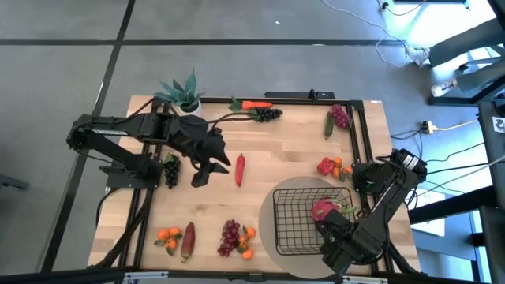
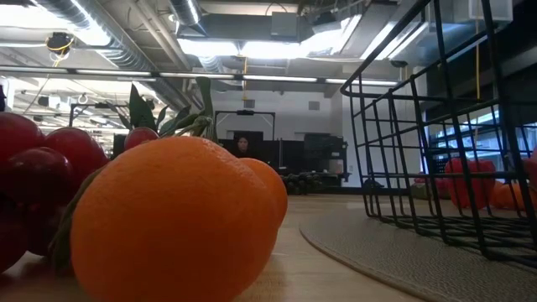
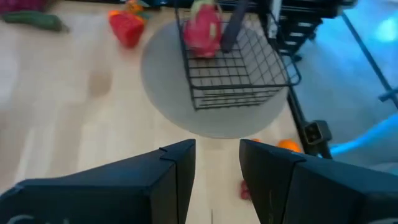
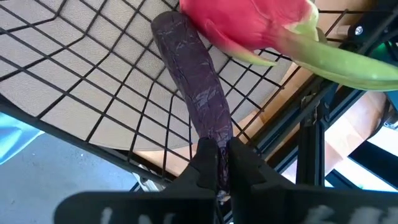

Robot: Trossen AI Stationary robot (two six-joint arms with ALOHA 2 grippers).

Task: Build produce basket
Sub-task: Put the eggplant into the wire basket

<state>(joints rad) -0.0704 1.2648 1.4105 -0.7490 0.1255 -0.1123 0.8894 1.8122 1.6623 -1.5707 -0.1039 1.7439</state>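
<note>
Our right gripper (image 1: 335,223) is clenched with its closed fingers around the end of a dark purple eggplant, clear of the dragon fruit (image 1: 323,210), which sits in the basket (image 1: 296,229) at its two o'clock corner. We judge the eggplant needs letting go inside, gently, so the basket stays on the round mat (image 1: 272,209). Our left gripper (image 1: 203,173) hovers released, empty, near table centre, the red pepper (image 1: 240,169) at its three o'clock. No writing is legible.
</note>
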